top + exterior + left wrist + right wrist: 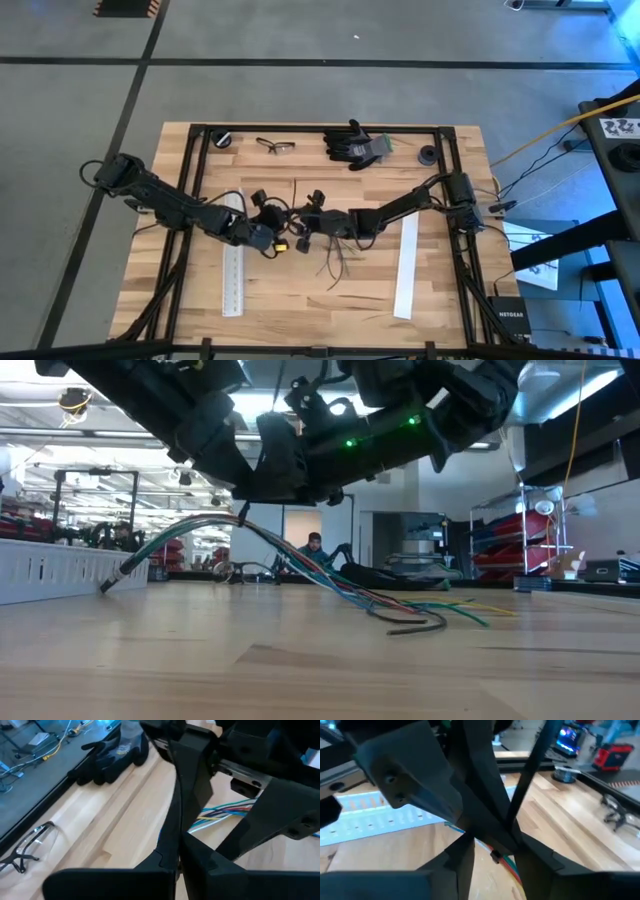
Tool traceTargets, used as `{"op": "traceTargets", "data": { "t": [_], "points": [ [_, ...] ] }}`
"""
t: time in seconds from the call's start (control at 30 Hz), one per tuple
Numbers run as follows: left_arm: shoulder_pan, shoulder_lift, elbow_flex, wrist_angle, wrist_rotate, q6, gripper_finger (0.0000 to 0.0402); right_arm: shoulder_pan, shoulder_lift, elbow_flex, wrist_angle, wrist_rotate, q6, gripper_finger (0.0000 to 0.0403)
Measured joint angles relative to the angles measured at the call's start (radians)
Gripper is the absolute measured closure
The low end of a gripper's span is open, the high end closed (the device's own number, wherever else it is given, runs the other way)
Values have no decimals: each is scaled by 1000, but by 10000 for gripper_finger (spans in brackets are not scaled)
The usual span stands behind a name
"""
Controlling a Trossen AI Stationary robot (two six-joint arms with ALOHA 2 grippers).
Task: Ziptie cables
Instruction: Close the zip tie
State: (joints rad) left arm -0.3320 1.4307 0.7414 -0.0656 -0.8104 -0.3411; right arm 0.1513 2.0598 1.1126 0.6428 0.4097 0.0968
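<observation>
Bundling step under way at table centre. Left gripper (283,243) pinched together at tie around middle of cables, lifted off table. Right gripper (312,222) close beside; fingers partly open. Next: cinch tie without dropping bundle.

The cables (330,582) form a bundle of thin, floppy wires in green, blue, red, white and dark grey. The tied middle is raised off the tabletop beneath the two grippers at mid-table. From there the wires slope down to the wood and splay apart, loose ends lying flat on the side nearer the table's front edge (338,262).
</observation>
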Motion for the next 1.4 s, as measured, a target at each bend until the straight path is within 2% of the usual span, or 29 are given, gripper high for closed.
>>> {"op": "traceTargets", "data": {
  "t": [0.13,0.37,0.43,1.4],
  "points": [
    [6,0,0,7,3,-4,401,0,0,1,-21,51,38,320],
    [6,0,0,13,-6,-4,401,-1,0,0,-35,33,56,391],
    [7,0,0,27,-9,1,401,-1,2,0,-35,27,59,397],
    [15,0,0,46,15,30,401,-6,48,0,-7,35,125,278]
  ]
}}
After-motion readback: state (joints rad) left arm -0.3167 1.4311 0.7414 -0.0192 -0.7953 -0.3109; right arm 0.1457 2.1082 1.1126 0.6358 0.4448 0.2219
